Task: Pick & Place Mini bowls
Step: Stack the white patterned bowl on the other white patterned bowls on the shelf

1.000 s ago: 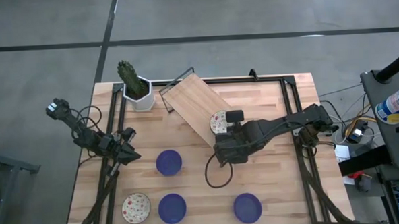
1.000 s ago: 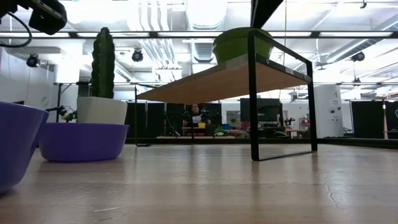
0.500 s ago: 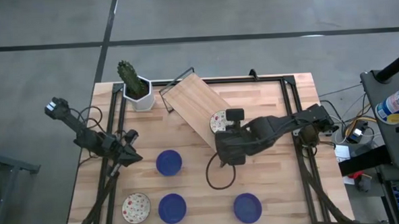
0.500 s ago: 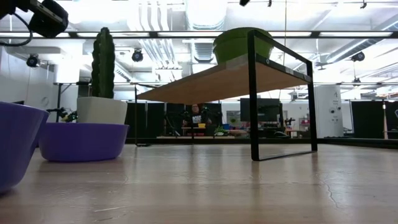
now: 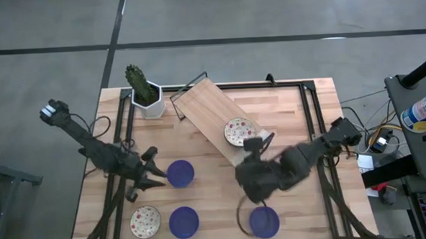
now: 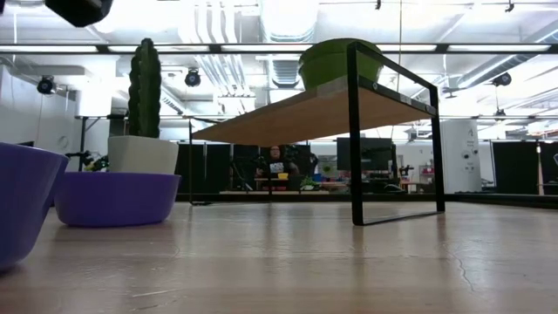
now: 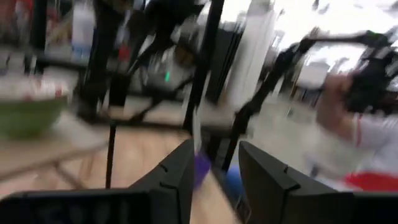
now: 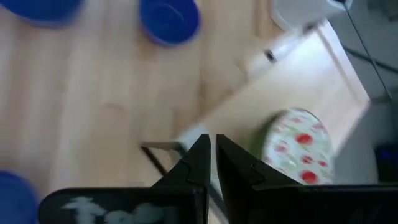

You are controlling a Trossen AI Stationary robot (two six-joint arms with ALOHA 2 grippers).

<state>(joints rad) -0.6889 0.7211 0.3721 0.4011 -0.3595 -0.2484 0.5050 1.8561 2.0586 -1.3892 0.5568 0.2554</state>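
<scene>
Speckled bowl (image 5: pixel 238 131) on wooden shelf (image 5: pixel 211 112); right hand (image 5: pixel 254 195) nearly closed, empty; left hand (image 5: pixel 160 177) parted, empty.

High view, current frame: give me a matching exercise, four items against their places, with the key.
Items:
1. speckled bowl
2. cactus pot
3. right gripper
4. left gripper

Places:
A. far-left corner of the table
B. just left of the middle blue bowl
C. on the raised wooden shelf
D. above the near-right blue bowl

Pairs: 1-C, 2-A, 3-D, 4-B
</scene>
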